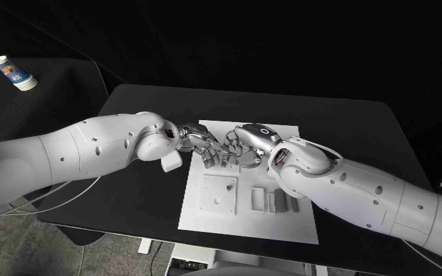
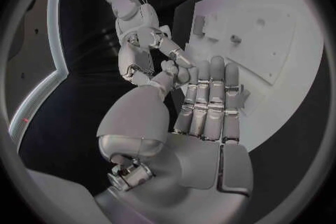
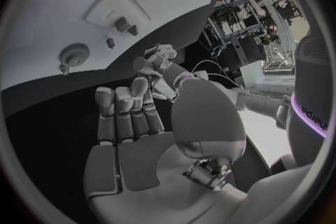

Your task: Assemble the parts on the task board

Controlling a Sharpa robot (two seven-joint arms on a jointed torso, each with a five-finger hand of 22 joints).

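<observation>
Parts [image 1: 274,200] lie on the board [image 1: 212,225] in mid-table, on the robot's side of both hands, nearer the right hand [image 1: 247,149]; left hand [image 1: 204,147] and right are partly closed, fingers against each other.

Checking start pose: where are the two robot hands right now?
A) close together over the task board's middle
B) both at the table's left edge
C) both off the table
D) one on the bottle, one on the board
A: in the head view the left robot hand and right robot hand meet fingers-to-fingers above the task board.
</observation>
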